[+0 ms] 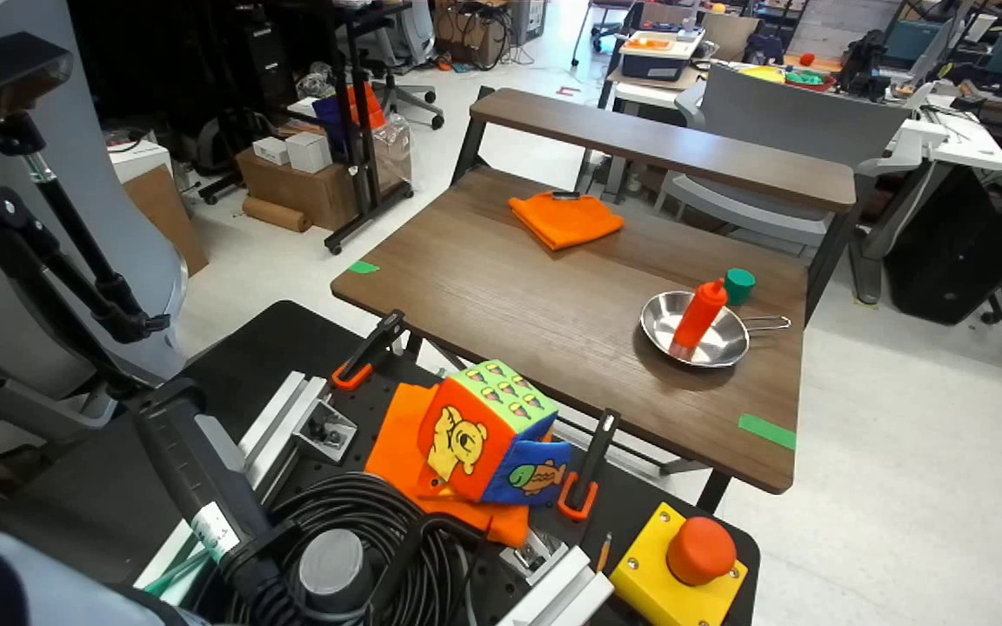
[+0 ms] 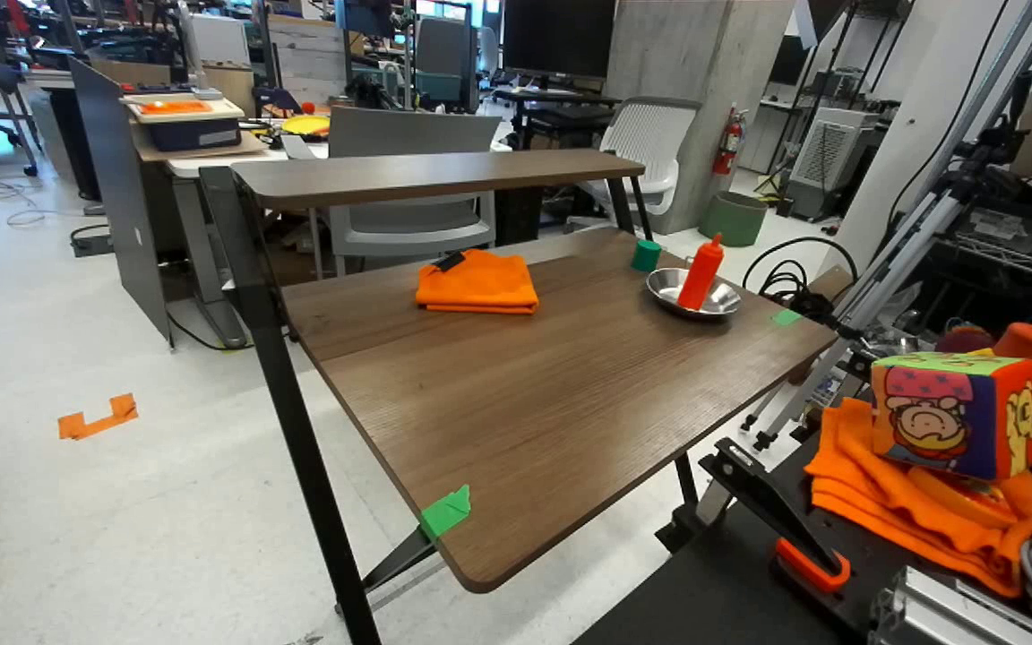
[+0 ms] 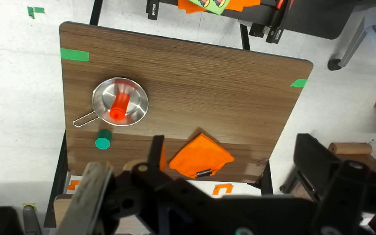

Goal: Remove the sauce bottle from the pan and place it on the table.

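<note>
The bottle [image 1: 699,315] is standing upright inside the pan [image 3: 139,107], and the pan is sitting toward one short edge of the desk [image 2: 552,385], between that edge's front and back corners. I'm seeing it there in both exterior views. The pan's wire handle [image 1: 766,318] is pointing at that short edge. Just beside the pan, on the side nearer the back edge, a small green piece [image 2: 646,255] is resting on the desk. A raised shelf [image 1: 662,149] is running along that back edge, and near it, closer to the back corner at the other end and well apart from the pan, a folded orange cloth [image 1: 566,224] is lying with a small dark piece [image 3: 204,173] on it. Green tape [image 2: 446,512] is sticking near both front corners. In the wrist view the jaws are showing toward the back edge, standing wide apart, and the cloth, lying on the desk, is showing through the gap between them. Past the front edge, a black platform [image 1: 279,352] is carrying a soft block [image 1: 488,435] with bright pictures on its sides, orange fabric [image 1: 392,443] under it, two clamps [image 1: 592,465] and a yellow box [image 1: 640,565] with a red button [image 1: 701,550]. Beyond the back edge, behind the shelf, a grey chair [image 1: 792,122] is standing.
</note>
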You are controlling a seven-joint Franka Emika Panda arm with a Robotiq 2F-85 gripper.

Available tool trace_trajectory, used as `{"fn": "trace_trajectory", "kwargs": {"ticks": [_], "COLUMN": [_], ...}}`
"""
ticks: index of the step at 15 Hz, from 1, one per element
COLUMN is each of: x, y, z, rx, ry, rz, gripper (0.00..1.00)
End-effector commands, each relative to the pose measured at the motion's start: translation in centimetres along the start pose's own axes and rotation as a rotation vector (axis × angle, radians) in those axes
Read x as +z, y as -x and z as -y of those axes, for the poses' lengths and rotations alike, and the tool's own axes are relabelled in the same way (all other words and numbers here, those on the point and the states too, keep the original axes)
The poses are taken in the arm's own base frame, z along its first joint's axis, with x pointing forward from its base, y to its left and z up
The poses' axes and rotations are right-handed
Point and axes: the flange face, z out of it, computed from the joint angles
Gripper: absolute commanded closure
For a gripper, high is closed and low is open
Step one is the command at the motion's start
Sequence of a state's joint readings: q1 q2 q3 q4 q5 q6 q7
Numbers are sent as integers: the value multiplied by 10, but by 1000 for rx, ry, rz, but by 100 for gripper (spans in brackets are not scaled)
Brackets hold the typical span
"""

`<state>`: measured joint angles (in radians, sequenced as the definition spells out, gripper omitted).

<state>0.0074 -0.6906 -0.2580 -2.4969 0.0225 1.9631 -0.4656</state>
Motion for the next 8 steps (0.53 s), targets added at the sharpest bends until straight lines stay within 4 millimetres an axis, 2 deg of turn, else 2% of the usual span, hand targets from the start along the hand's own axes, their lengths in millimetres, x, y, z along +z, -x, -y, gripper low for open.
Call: {"fn": "trace_trajectory", "kwargs": {"ticks": [1, 6, 8], "x": [-1, -1, 5], "y": [0, 0, -7], "z": [0, 0, -10], "rx": [0, 0, 23], "ry": [0, 0, 9], "rz": [1, 1, -8], "gripper": [0, 0, 0]}}
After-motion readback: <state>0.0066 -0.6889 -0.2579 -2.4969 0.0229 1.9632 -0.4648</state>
